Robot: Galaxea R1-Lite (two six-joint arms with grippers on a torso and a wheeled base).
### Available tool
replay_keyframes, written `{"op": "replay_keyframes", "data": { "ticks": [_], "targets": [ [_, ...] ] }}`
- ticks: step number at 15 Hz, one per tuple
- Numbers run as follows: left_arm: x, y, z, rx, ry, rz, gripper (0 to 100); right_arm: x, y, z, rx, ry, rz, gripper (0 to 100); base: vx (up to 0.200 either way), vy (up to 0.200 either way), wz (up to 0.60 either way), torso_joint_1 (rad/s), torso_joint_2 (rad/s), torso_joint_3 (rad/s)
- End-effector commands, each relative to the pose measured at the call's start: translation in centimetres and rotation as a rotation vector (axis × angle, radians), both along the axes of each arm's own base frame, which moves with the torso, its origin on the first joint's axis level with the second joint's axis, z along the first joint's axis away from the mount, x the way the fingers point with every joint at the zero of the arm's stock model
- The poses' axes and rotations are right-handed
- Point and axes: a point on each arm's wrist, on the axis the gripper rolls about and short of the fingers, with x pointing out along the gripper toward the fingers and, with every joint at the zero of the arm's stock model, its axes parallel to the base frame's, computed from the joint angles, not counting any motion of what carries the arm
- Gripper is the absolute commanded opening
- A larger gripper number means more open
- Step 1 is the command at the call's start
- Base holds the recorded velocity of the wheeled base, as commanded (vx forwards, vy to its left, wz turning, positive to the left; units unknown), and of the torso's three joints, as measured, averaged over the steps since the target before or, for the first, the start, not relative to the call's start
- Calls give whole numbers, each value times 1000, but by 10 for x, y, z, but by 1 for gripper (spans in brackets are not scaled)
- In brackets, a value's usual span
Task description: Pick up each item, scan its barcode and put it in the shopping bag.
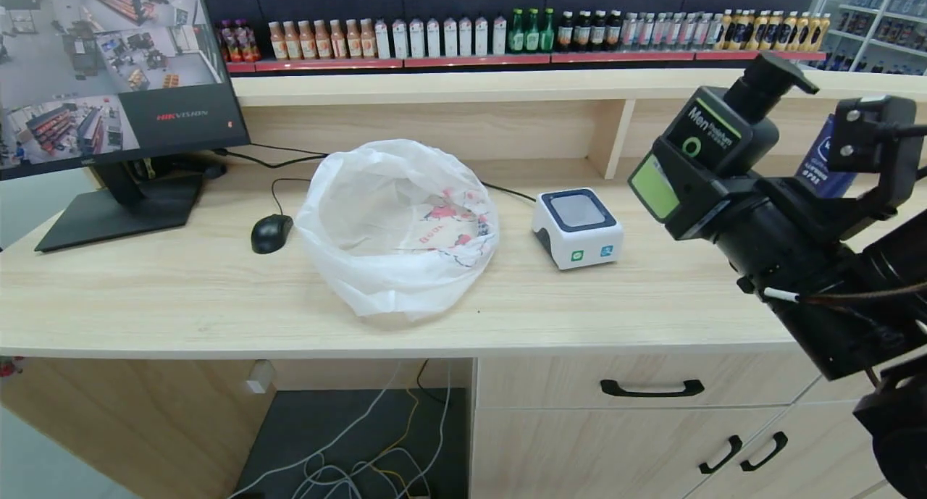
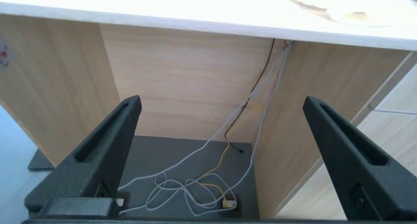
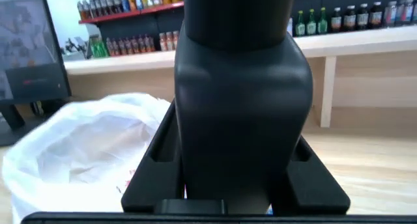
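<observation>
You had the black pump bottle (image 1: 706, 140) clamped in the right gripper (image 1: 731, 202), held off the counter (image 1: 181, 296) at about 3 o'clock from the barcode scanner (image 1: 577, 227), tilted with its pump head uppermost. I judged the scan step to be in hand: the bottle was lifted but not yet over the scanner's window. The next move called for you to swing it toward 9 o'clock and turn its barcode face to the glass, though I could not see where the code sat. After that it had to go on to the shopping bag (image 1: 376, 282), which stood open near the scanner at its 9 o'clock.

The left gripper (image 2: 221, 152) hung below the counter edge, jaws apart and empty, facing loose cables (image 2: 195, 185). A mouse (image 1: 271, 232) lay at the bag's 9 o'clock and a monitor (image 1: 108, 64) at its 10. Neither blocked the path, but the bag's slack rim could have snagged the bottle.
</observation>
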Motion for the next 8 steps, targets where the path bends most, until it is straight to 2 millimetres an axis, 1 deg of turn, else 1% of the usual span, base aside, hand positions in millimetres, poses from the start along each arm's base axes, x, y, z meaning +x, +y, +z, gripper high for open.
{"op": "replay_keyframes", "data": {
  "ticks": [1,2,3,5,8],
  "targets": [
    [0,0,0,-1,-1,1,100,13,16,7,40,-11,34,0,0,0,0,0,0,0],
    [0,0,0,-1,-1,1,100,17,19,7,48,-4,36,0,0,0,0,0,0,0],
    [0,0,0,-2,-1,1,100,26,24,10,83,19,51,0,0,0,0,0,0,0],
    [0,0,0,-1,-1,1,100,39,31,12,123,61,84,0,0,0,0,0,0,0],
    [0,0,0,-2,-1,1,100,56,44,25,229,115,174,0,0,0,0,0,0,0]
  ]
}}
